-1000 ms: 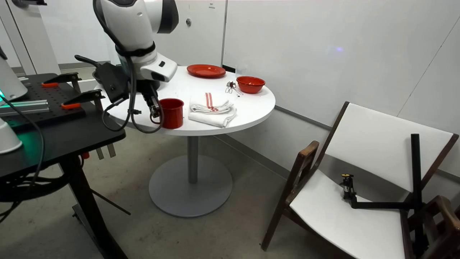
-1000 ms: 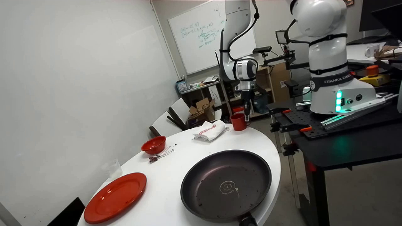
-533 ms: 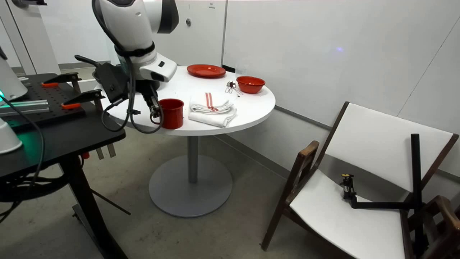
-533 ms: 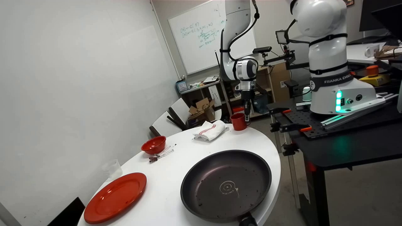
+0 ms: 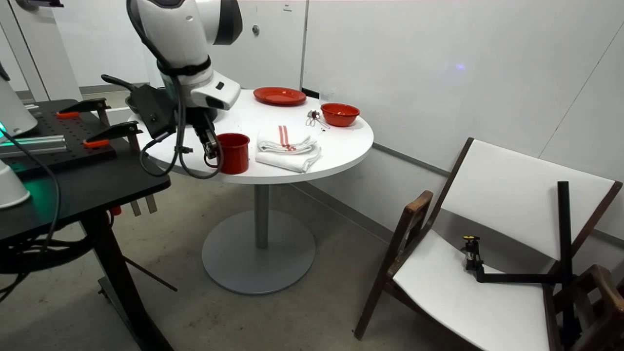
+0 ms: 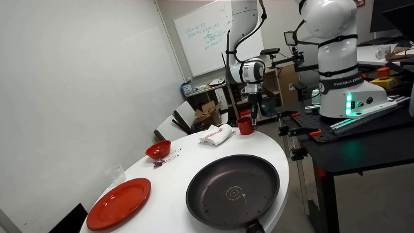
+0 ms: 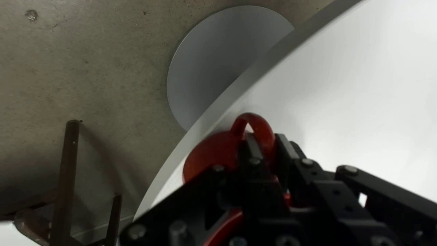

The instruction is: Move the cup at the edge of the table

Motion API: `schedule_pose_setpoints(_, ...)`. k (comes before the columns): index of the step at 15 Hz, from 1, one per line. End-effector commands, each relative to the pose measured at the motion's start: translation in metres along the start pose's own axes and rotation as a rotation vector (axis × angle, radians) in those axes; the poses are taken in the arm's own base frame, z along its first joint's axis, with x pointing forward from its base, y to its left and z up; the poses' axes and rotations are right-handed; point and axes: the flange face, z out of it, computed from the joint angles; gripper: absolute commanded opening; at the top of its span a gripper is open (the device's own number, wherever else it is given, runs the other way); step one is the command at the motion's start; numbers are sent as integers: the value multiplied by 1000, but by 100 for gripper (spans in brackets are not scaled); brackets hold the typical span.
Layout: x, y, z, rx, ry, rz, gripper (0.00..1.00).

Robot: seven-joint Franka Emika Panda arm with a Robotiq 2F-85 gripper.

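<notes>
The gripper (image 7: pixel 269 145) points down, seemingly clamped.

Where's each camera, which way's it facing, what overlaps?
An exterior view: from the side nearest the red cylindrical mug, facing across the round white-topped table; white arm and partial base show.
An exterior view: from the side nearest the round black pan, facing the mug; arm, base show.
Wrist view: wrist-mounted, looking down past dark jaws closed on the mug's handle to table edge and grey floor.
Both exterior views share table, mug, arm.

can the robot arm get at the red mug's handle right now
Looks like yes: in the wrist view, the end effector seems to have the mug's handle pinched between its jaws, with nothing visible blocking it.
</notes>
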Motion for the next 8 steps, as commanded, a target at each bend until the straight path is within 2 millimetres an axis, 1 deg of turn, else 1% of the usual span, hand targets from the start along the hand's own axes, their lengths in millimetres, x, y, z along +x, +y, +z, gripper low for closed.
schedule_pose_setpoints(1, 4, -9, -2, -24, -5, -18, 4)
schedule_pose_setpoints(8, 8, -11, -1, -23, -7, -32, 4)
